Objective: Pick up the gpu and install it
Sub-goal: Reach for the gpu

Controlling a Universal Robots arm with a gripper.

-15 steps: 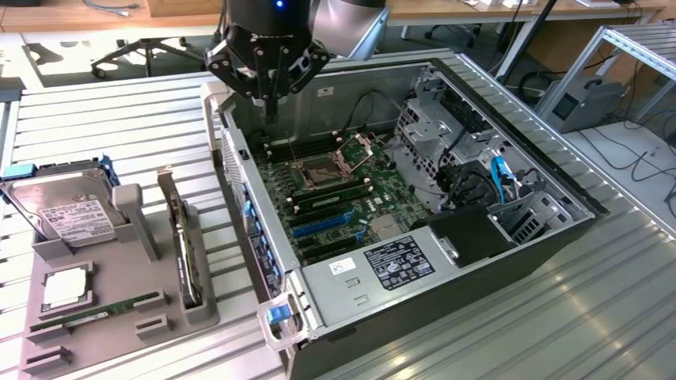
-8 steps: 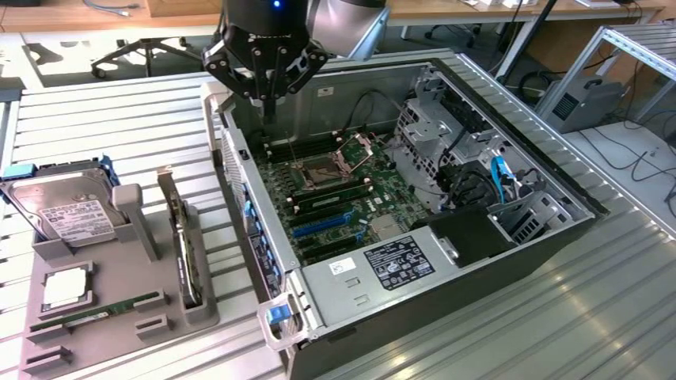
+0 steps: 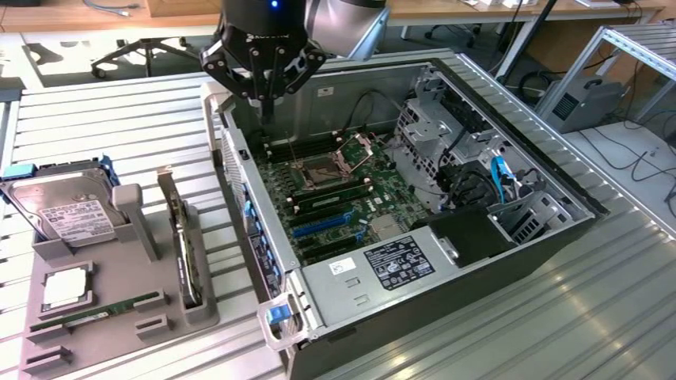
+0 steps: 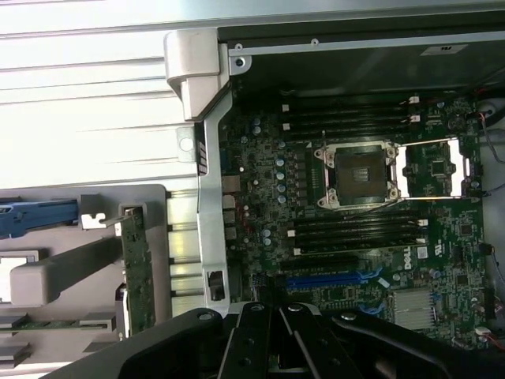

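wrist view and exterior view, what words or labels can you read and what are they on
"DELL": white print on the motherboard, running sideways in the wrist view.
White label on the hard drive: print too small to read.
Black label on the power supply: print too small to read.
White sticker on the case wall: too small to read.

The gpu (image 3: pixel 188 252) stands in the tray (image 3: pixel 111 273) (exterior view's left of case (image 3: pixel 349 317)).

The exterior view looks down at a slant from high up, taking in the open computer case (image 3: pixel 359 305) and the parts tray (image 3: pixel 132 273) on the slatted worktop (image 3: pixel 116 119). The wrist view faces straight down, much nearer, over the case's edge. Both share the motherboard (image 3: pixel 354 202) (image 4: pixel 355 245) and, seemingly, the gpu (image 3: pixel 188 253) (image 4: pixel 136 268).
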